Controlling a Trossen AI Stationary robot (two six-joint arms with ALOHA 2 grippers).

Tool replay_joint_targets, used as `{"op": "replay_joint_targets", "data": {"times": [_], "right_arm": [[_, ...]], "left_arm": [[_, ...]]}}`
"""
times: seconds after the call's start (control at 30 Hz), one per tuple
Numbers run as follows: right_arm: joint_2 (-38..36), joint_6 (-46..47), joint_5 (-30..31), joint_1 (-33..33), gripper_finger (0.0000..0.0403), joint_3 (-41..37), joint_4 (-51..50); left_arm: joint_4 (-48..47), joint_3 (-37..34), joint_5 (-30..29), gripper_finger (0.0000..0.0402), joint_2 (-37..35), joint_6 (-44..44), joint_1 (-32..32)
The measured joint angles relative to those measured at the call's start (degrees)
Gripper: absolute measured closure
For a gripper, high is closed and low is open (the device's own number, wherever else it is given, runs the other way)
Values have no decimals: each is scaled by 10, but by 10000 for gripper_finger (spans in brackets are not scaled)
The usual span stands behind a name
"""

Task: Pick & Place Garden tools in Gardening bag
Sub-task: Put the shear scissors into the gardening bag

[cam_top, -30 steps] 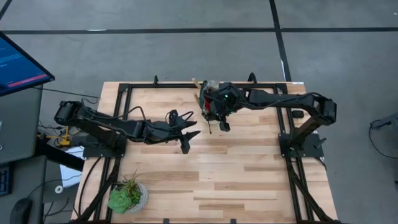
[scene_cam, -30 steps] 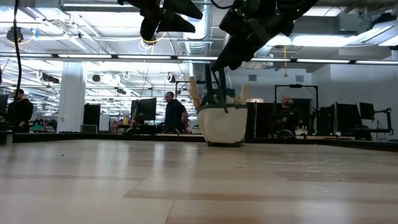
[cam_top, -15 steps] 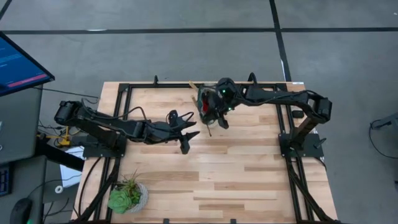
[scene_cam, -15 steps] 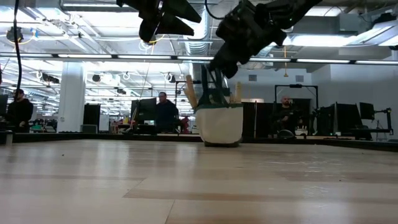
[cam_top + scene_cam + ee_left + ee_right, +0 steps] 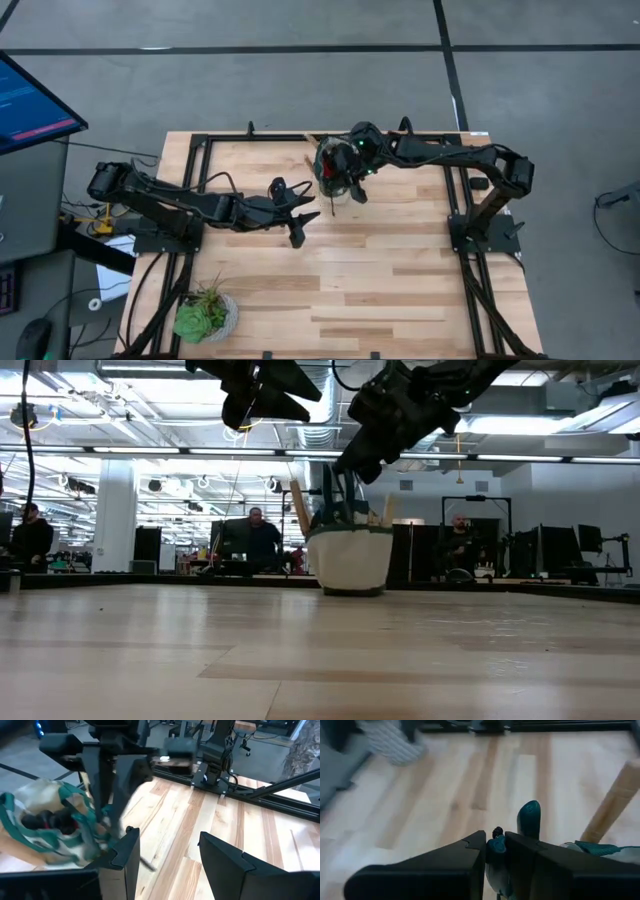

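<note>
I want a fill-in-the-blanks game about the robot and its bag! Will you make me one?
1. The right claw is pinched on the bag's green ____.
2. The left claw is open and holds ____.
3. The gardening bag stands at the ____ edge of the table.
4. The potted plant sits on the table's near corner on the ____ arm's side.

Missing words: handle; nothing; far; left

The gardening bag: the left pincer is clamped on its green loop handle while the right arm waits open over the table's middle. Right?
Not quite: the arms are swapped. In the high view the right pincer grips the gardening bag's green loop handle, shut on it in the right wrist view. The left pincer waits open over the table's middle.
</note>
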Motion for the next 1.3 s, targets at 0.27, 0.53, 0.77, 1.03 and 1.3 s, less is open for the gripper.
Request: {"op": "replay_joint_targets", "data": {"times": [0.27, 0.53, 0.77, 1.03, 1.3], "right_arm": [[46, -36, 35, -15, 361, 2, 21], [60, -17, 25, -38, 361, 2, 34], [60, -16, 20, -57, 362, 3, 1], [60, -5, 10, -61, 356, 3, -37], [60, 1, 19, -60, 347, 2, -38]], "left_arm": [[-2, 0, 0, 243, 0, 0, 0], [-10, 0, 0, 243, 0, -2, 0], [-11, 0, 0, 243, 0, -8, 0], [-11, 0, 0, 243, 0, -34, 0], [-11, 0, 0, 243, 0, -15, 2]]}}
